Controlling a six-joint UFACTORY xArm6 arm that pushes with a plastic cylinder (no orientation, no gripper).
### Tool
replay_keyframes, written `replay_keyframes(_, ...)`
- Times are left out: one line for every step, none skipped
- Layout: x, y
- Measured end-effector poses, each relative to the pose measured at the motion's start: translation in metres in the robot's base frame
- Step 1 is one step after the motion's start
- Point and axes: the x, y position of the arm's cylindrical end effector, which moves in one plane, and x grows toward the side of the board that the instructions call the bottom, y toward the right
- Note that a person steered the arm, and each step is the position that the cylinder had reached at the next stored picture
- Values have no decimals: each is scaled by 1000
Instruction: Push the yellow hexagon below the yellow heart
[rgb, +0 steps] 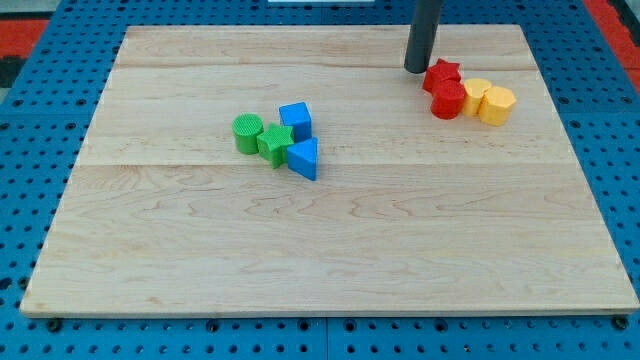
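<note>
The yellow hexagon lies at the view's upper right, at the right end of a tight cluster. The yellow heart touches it on its left and slightly above. A red cylinder sits left of the heart, with a red star just above it. My tip stands on the board just left of the red star, close to it, and left of the whole cluster.
A second cluster sits left of centre: a green cylinder, a green star, a blue cube and a blue triangle. The wooden board lies on a blue pegboard surface.
</note>
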Motion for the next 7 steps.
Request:
replay_keyframes(-29, 0)
replay_keyframes(-49, 69)
replay_keyframes(-21, 174)
replay_keyframes(81, 200)
replay_keyframes(110, 166)
replay_keyframes(81, 132)
replay_keyframes(56, 111)
